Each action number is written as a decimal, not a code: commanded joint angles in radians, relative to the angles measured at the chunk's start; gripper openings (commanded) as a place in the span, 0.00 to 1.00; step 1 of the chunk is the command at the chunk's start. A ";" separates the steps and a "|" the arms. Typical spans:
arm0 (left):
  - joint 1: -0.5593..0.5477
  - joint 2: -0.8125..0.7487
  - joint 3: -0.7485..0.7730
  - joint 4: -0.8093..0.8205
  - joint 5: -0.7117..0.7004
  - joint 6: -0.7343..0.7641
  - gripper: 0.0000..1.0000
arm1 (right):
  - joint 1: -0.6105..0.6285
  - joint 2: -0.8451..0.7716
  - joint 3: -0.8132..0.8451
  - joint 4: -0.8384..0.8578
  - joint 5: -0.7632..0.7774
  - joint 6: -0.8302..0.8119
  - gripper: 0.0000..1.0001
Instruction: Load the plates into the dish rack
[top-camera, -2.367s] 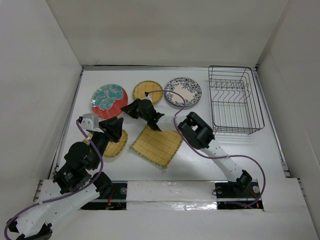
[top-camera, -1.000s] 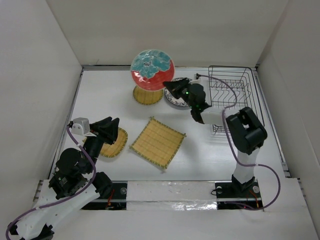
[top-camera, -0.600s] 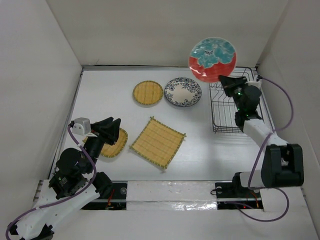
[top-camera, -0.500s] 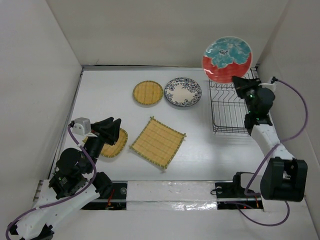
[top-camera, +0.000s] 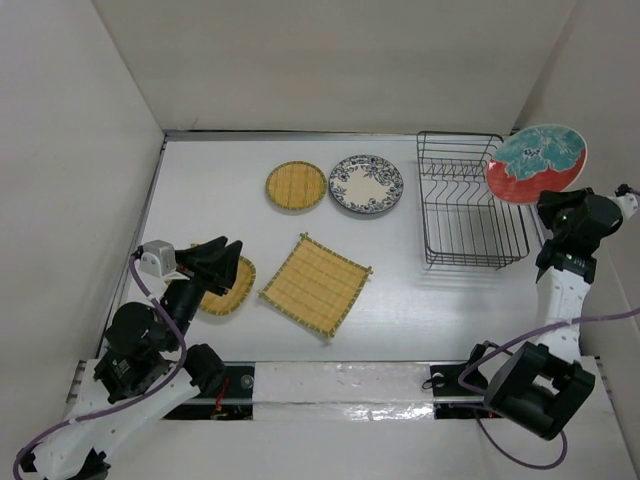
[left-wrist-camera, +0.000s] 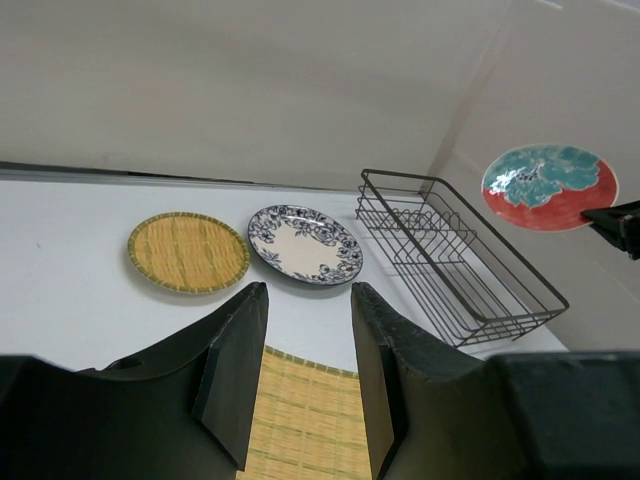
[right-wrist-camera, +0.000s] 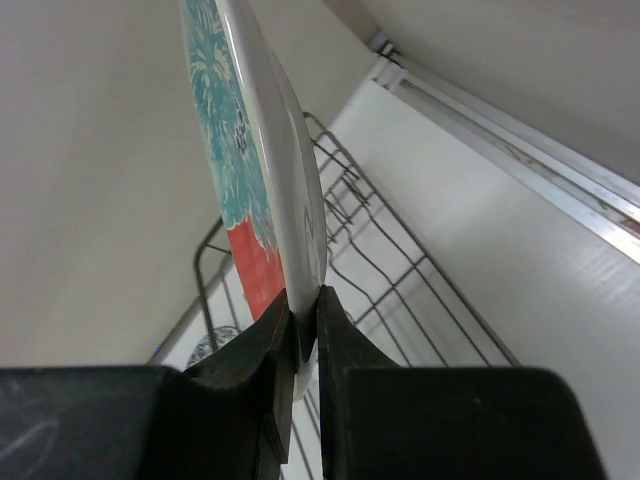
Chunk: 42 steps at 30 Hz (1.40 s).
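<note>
My right gripper (top-camera: 553, 197) is shut on the rim of the teal-and-red plate (top-camera: 536, 162) and holds it up in the air at the right edge of the black wire dish rack (top-camera: 470, 200). In the right wrist view the plate (right-wrist-camera: 262, 170) stands edge-on between my fingers (right-wrist-camera: 302, 318), above the rack (right-wrist-camera: 400, 270). My left gripper (top-camera: 222, 254) is open and empty over the near-left bamboo disc (top-camera: 230, 287). The square woven mat (top-camera: 315, 285), the far bamboo disc (top-camera: 296, 185) and the white-and-blue floral plate (top-camera: 366, 183) lie flat on the table.
White walls close in on the left, back and right sides. The rack stands at the back right, near the right wall. In the left wrist view the floral plate (left-wrist-camera: 305, 244), the bamboo disc (left-wrist-camera: 188, 251) and the rack (left-wrist-camera: 450, 260) lie ahead of the open fingers.
My right arm lifted the teal-and-red plate from the back left of the table and swung it rightward to the rack's right edge. My left arm has stayed nearly still.
</note>
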<state>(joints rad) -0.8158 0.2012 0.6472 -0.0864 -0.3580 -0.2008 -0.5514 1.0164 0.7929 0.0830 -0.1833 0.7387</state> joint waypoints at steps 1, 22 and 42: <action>0.004 -0.031 -0.001 0.063 0.028 -0.011 0.36 | 0.007 -0.013 0.170 0.141 0.007 -0.079 0.00; 0.004 -0.054 0.002 0.070 0.077 -0.017 0.37 | 0.113 0.399 0.660 -0.014 0.157 -0.456 0.00; 0.004 -0.086 0.000 0.065 0.073 -0.023 0.38 | 0.248 0.521 0.773 -0.080 0.392 -0.846 0.00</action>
<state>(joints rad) -0.8158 0.1303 0.6472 -0.0639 -0.2878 -0.2184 -0.3275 1.5505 1.4506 -0.1986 0.1616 -0.0643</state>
